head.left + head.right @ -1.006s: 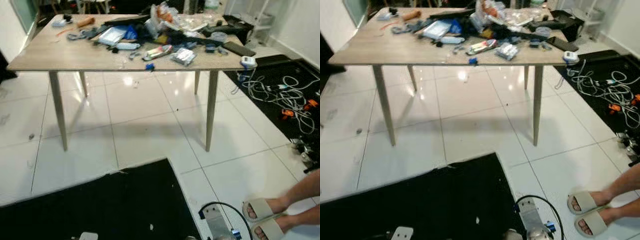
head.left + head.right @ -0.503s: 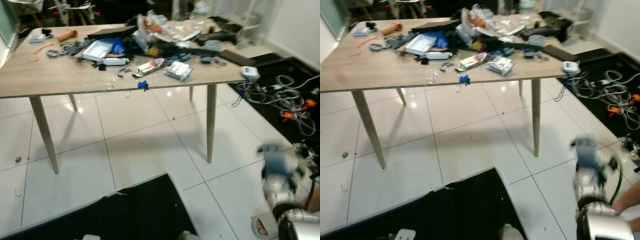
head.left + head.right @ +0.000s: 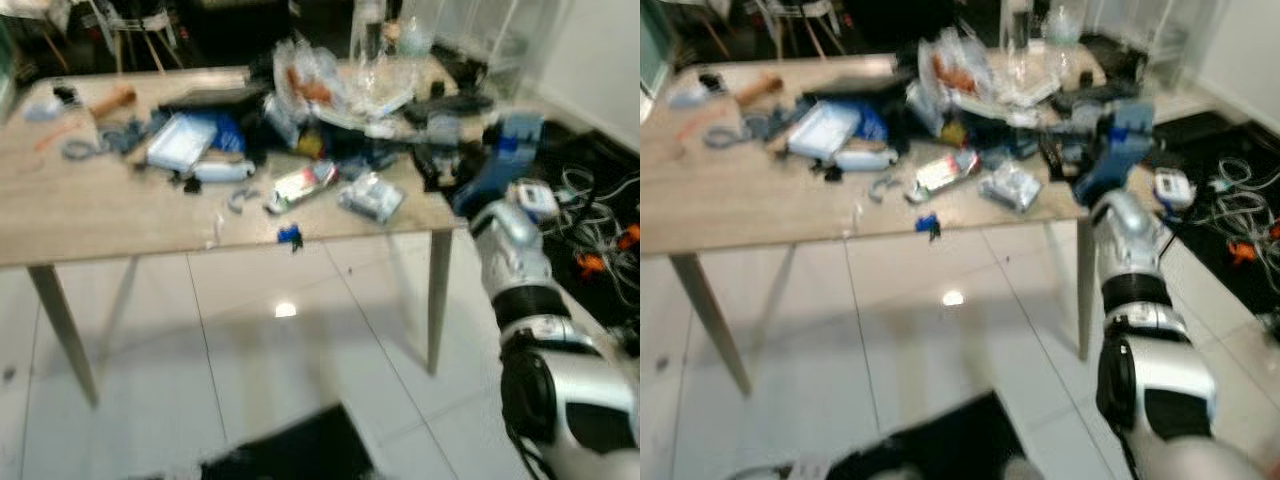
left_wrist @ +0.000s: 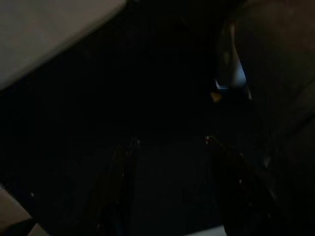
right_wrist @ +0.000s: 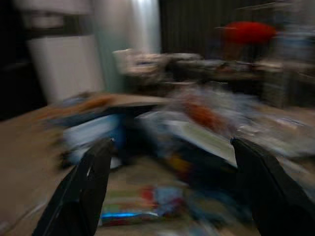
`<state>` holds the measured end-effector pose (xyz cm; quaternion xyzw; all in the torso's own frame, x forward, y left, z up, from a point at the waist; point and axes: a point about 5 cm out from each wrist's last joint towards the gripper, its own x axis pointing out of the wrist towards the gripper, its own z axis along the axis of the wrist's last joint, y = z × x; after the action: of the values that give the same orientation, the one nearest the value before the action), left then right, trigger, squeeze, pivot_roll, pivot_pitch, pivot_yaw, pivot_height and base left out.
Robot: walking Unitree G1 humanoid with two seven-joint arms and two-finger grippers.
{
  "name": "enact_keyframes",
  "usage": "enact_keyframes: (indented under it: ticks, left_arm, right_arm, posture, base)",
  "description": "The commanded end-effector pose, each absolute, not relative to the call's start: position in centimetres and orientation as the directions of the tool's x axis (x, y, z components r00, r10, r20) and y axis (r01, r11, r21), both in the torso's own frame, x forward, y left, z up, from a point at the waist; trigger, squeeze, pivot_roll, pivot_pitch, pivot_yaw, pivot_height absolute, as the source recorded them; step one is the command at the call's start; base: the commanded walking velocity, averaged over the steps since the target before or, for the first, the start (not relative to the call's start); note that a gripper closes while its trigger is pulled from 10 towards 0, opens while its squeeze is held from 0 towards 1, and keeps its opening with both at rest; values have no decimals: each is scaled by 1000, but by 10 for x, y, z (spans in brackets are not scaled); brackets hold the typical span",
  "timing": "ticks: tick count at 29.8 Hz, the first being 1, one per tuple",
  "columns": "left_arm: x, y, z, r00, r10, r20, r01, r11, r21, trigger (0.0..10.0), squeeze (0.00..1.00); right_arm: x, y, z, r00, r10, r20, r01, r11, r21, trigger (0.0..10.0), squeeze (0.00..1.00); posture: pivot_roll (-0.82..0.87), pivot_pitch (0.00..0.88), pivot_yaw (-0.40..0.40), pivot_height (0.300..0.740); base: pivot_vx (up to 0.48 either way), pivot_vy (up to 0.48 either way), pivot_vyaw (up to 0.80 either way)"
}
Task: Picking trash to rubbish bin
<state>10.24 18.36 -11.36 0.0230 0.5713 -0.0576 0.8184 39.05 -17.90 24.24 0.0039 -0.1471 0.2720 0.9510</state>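
Step in hand: the reach, nothing picked yet. Right gripper [image 3: 1065, 150] is raised over the table's [image 3: 740, 215] right end, fingers [image 5: 83, 191] spread wide w/ nothing between them. Trash is heaped mid-table: a silver packet [image 3: 1010, 187], a wrapper [image 3: 945, 172], plastic bags [image 3: 960, 70] behind. Left gripper [image 4: 170, 196] hangs idle in the dark, fingers apart, empty. Next: probably pick one piece, e.g. the packet, lower over it & close. Frames are blurred.

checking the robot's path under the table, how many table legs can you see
3. On the light wooden table, one tapered leg stands at the near left corner, one at the near right corner, and a blurred one further back on the left. A fourth may be hidden.
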Motion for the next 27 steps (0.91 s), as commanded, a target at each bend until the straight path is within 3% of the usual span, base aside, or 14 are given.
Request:
enact_keyframes:
  ticks: [1,5,8,12,18,19,20,22,25,27]
  left_arm:
    - [115,166,-111,383,-124,-915,146,987,-72,10000,0]
    - [114,165,-112,380,-121,-917,126,989,-79,10000,0]
    - [114,165,-112,379,-122,-917,127,989,-79,10000,0]
    - [114,165,-112,377,-127,-917,133,988,-81,10000,0]
    - [114,165,-112,378,-130,-917,141,987,-82,10000,0]
    - [114,165,-112,378,-130,-917,141,987,-82,10000,0]
    - [114,165,-112,378,-131,-916,141,987,-82,10000,0]
    - [114,165,-112,377,-131,-917,141,987,-83,10000,0]
    - [114,165,-112,377,-132,-917,142,986,-84,10000,0]
    - [113,165,-112,374,-134,-918,145,986,-85,10000,0]
  right_arm:
    - [388,-173,234,781,589,208,-574,808,-133,10000,0]
    - [393,-177,220,816,578,-12,-553,774,-307,10000,0]
    - [395,-187,217,847,527,-75,-521,793,-315,10000,0]
    - [386,-187,212,780,611,-139,-616,707,-348,10000,0]
    - [382,-189,202,752,608,-255,-652,630,-422,10000,0]
    - [382,-189,202,752,608,-255,-652,630,-422,10000,0]
    - [389,-193,204,810,532,-246,-583,689,-431,10000,0]
    - [392,-199,204,852,450,-267,-523,731,-437,10000,0]
    - [392,-202,204,863,424,-275,-506,743,-439,10000,0]
    - [394,-212,200,895,327,-303,-434,794,-425,10000,0]
  posture:
    - [8,75,35,740]
    - [4,76,35,740]
    - [-3,78,36,740]
    - [-3,78,36,740]
    - [-6,81,38,740]
    - [-6,81,38,740]
    - [-4,83,37,740]
    - [-2,85,40,740]
    - [-2,85,40,740]
    - [-2,87,40,740]
  base:
    - [480,0,0]
    - [153,0,0]
    - [0,0,0]
    - [0,0,0]
    - [0,0,0]
    - [0,0,0]
    - [0,0,0]
    - [0,0,0]
    - [0,0,0]
    - [0,0,0]
